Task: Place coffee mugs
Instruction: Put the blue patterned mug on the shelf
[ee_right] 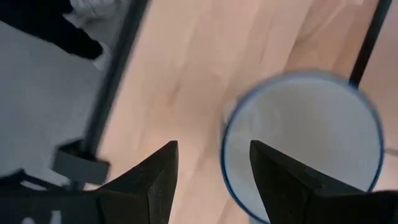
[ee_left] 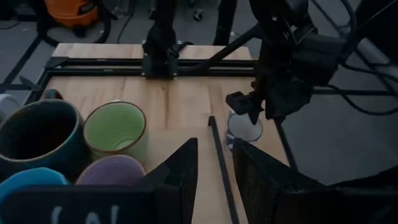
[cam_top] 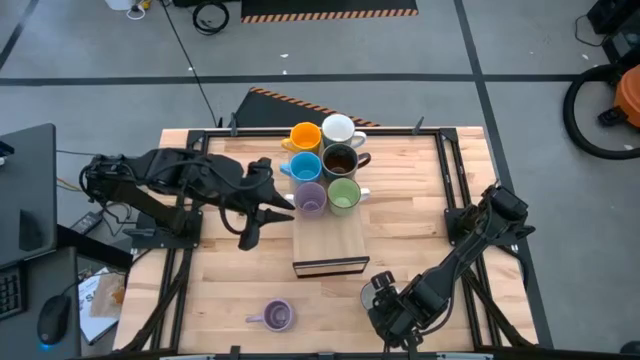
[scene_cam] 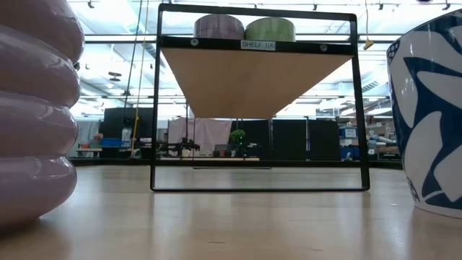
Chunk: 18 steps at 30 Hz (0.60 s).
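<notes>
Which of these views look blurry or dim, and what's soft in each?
Right wrist view: the white mug under the right claw is smeared soft. Left wrist view: dim, with the left claw dark. Low view: the lavender mug looms close and soft.

Glossy ceramic mugs (cam_top: 322, 165), pale matt wood tbl (cam_top: 420, 210), black metal frame (scene_cam: 256, 101)
</notes>
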Each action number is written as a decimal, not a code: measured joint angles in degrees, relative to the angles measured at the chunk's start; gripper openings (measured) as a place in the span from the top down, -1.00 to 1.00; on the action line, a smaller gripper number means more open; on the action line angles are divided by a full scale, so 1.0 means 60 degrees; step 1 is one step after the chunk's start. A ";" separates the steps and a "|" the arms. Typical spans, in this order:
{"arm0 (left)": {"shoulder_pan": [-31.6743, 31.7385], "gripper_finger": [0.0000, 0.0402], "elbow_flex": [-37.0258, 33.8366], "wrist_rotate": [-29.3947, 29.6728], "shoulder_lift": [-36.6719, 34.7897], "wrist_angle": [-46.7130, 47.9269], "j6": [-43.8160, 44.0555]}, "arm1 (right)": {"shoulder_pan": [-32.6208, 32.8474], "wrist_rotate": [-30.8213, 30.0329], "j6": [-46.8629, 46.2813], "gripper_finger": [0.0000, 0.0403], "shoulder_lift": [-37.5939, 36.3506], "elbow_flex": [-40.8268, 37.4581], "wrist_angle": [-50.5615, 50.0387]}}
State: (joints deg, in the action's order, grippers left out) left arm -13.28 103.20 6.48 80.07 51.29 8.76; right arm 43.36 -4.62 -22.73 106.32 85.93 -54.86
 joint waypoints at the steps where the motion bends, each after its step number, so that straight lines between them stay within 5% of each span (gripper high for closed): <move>1: 0.0000 0.46 0.0000 0.0052 0.0002 0.0029 -0.0062 | -0.0030 0.0008 0.0022 -0.02 0.0000 -0.0132 -0.0025; 10: 0.0000 0.46 -0.0004 0.0412 0.0029 0.0302 -0.0332 | -0.0424 0.0539 0.0663 0.06 0.0000 -0.1017 0.0607; 18: -0.0004 0.46 -0.0004 0.0568 0.0029 0.0456 -0.0409 | -0.0638 0.0690 0.0815 0.33 0.0000 -0.1323 0.1199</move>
State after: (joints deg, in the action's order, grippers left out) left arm -13.30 103.18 9.89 80.25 54.03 6.31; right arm 39.53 -0.48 -17.84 106.32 77.99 -47.66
